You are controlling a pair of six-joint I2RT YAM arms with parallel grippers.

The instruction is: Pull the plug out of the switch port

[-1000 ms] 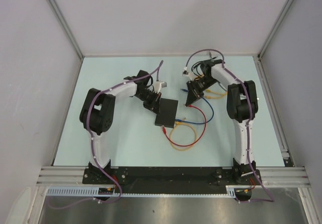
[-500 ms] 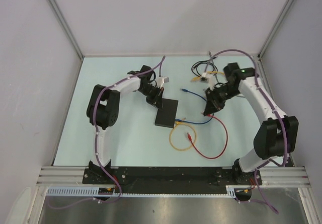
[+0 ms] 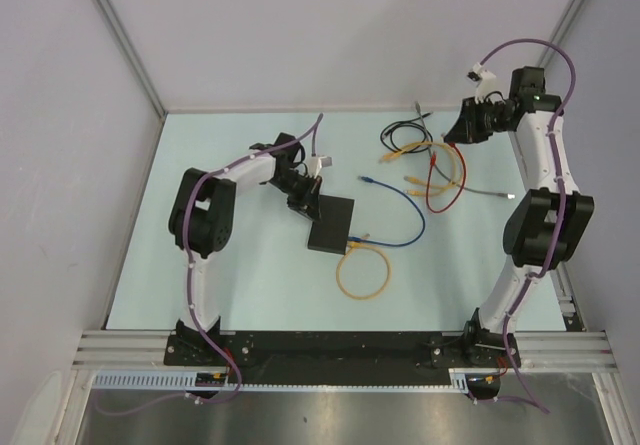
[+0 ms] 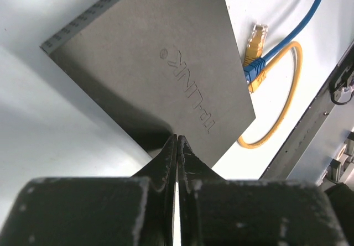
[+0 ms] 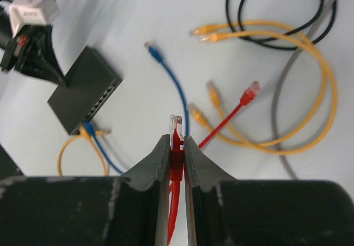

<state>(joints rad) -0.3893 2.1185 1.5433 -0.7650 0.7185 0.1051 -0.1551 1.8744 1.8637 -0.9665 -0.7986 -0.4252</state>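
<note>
The flat black switch [image 3: 331,225] lies mid-table, and its top fills the left wrist view [image 4: 149,63]. My left gripper [image 3: 306,198] is shut with nothing between its fingers, its tips [image 4: 177,137] resting on the switch's near edge. A blue plug [image 4: 255,72] sits at the port edge with a yellow plug [image 4: 256,37] beside it. My right gripper [image 3: 463,128] hangs high at the far right, shut on a red plug [image 5: 176,125] whose clear tip sticks out past the fingers [image 5: 161,152]. The red cable [image 3: 441,190] hangs from it, clear of the switch [image 5: 83,97].
Loose yellow [image 3: 420,150], black [image 3: 400,130] and grey [image 3: 490,193] cables lie at the back right. A blue cable [image 3: 405,215] runs from the switch to a free end [image 3: 366,179]. A yellow loop [image 3: 364,272] lies in front of the switch. Walls close in on the left, back and right.
My right arm has risen and swung to the far right corner, dragging the red cable away from the switch. The left gripper has stayed pressed on the switch.
</note>
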